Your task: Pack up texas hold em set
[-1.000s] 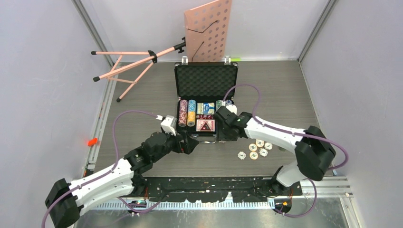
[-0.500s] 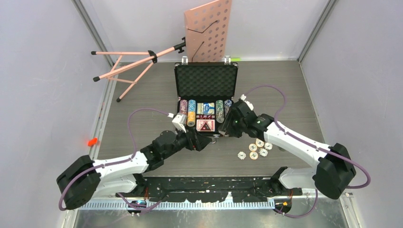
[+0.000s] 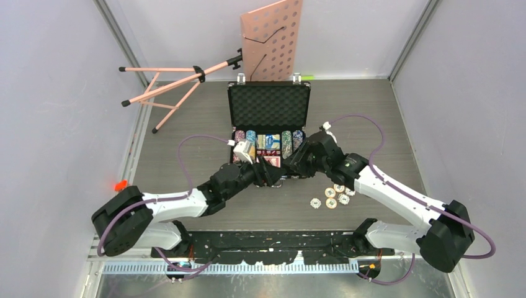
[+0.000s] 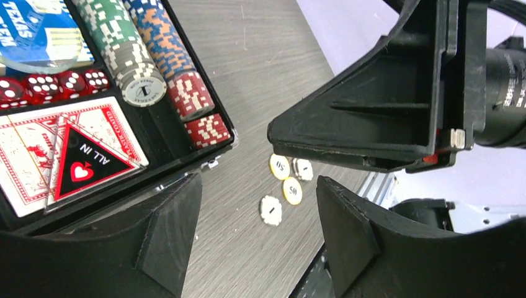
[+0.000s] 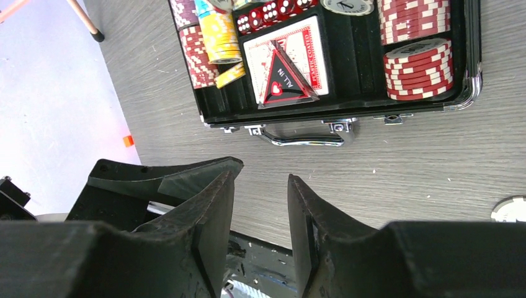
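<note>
The black briefcase point(image 3: 268, 105) sits open in the middle of the table point(image 3: 186, 124), with its foam-lined lid standing upright on the far side and its silver handle point(image 5: 304, 138) facing the arms. The tray is packed with rows of chip stacks point(image 4: 127, 53) in green, blue-and-orange, red and yellow. Between them lies a card deck point(image 5: 310, 46) with a red patterned back, and a black triangular "ALL IN" marker point(image 4: 87, 164) rests on top of it. A line of small red dice point(image 4: 56, 87) lies just beyond the deck, beside a blue packet whose print is only partly readable.

A cluster of loose poker chips point(image 3: 335, 195) lies flat on the table near the case's front right corner, apart from it. The ones seen from the left wrist are white and yellow.

The left gripper point(image 4: 254, 230) hovers at the case's near edge by the front right corner. Its jaws are spread wide with nothing between them, and one finger point(image 4: 167, 236) overlaps the rim. The right gripper point(image 5: 257, 223) hangs over bare table just in front of the handle. Its jaws are parted by a narrow gap and hold nothing. From above, the two grippers are close together at the front of the case.

A pink music stand point(image 3: 271, 37) lies tipped over behind the case, its legs pointing toward the far left
</note>
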